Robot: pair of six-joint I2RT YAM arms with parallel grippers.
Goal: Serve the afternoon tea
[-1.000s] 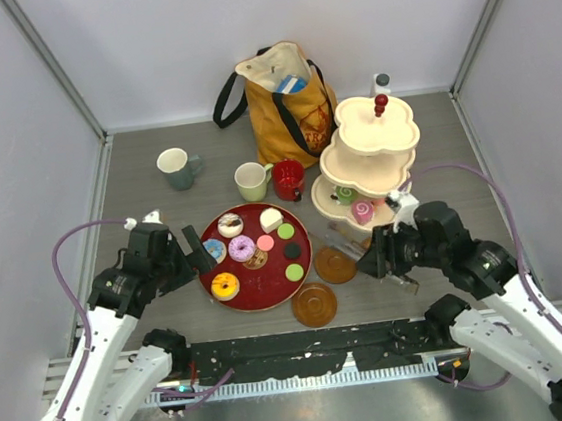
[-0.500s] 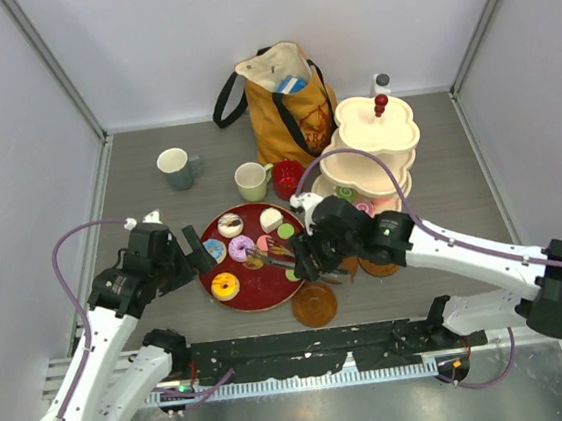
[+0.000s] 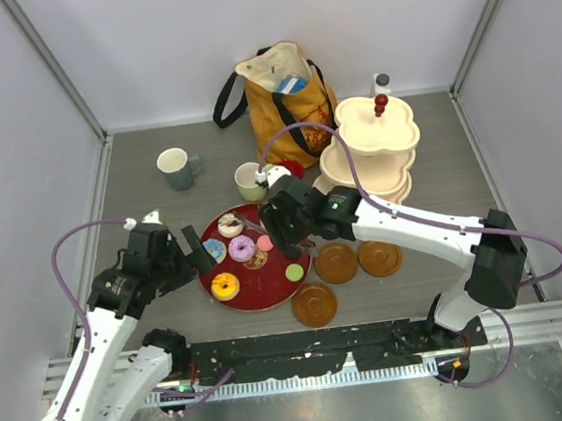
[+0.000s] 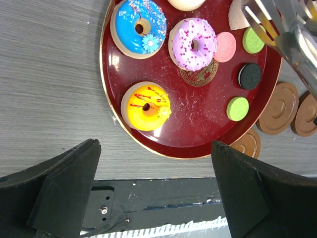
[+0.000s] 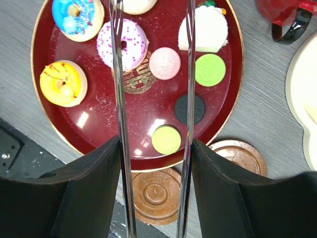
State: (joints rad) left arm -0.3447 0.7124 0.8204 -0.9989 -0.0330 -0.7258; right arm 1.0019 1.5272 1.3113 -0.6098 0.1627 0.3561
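The big red tray (image 3: 232, 298) holds the toy treats: a blue donut (image 5: 78, 15), a purple donut (image 5: 132, 45), a yellow donut (image 5: 63, 83), a pink macaron (image 5: 164, 63), a green macaron (image 5: 210, 70), a black one (image 5: 189, 108), a lime one (image 5: 166, 139) and a white cake piece (image 5: 208, 29). My right gripper (image 3: 280, 216) (image 5: 154, 144) is part open, holding metal tongs (image 5: 118, 99), whose arms stand spread above the tray. My left gripper (image 3: 197, 254) (image 4: 154, 148) is open and empty by the tray's left edge. The cream stand (image 3: 376, 120) is at back right.
Three brown saucers (image 3: 336, 262) (image 3: 379, 258) (image 3: 314, 305) lie right of and in front of the tray. A grey-green mug (image 3: 174, 166), a pale green mug (image 3: 250, 181) and a red mug (image 5: 280, 15) stand behind it. The mustard tote bag (image 3: 284, 95) is at the back.
My right arm has swung left from beside the stand to over the red tray, carrying the tongs. The left arm has not moved.
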